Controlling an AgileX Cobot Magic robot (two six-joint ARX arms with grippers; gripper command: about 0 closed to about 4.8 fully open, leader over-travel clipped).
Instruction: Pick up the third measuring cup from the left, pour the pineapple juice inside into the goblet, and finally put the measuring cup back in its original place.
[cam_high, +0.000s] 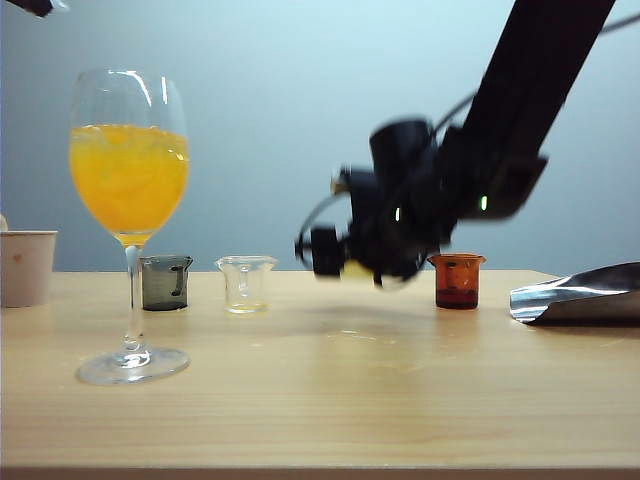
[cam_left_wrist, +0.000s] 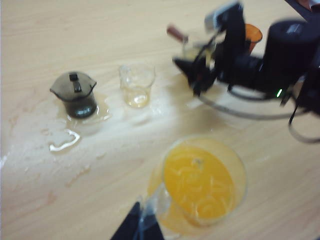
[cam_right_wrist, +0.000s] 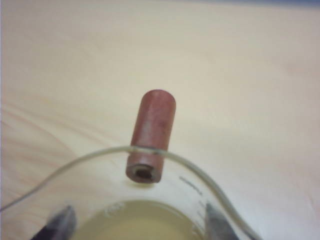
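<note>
The third measuring cup is clear, with a reddish-brown stub handle and pale yellow pineapple juice inside. My right gripper is shut on it, one fingertip on each side of its body. In the exterior view the right gripper is blurred and carries the cup just above the table, right of centre. From the left wrist the cup shows in that gripper. The goblet stands at the left, holding orange drink. My left gripper hangs shut above the goblet, holding nothing.
A grey cup and a clear flared cup stand between the goblet and the right gripper. An amber cup and a silver scoop sit at the right, a paper cup at the far left. Spilled liquid lies near the grey cup.
</note>
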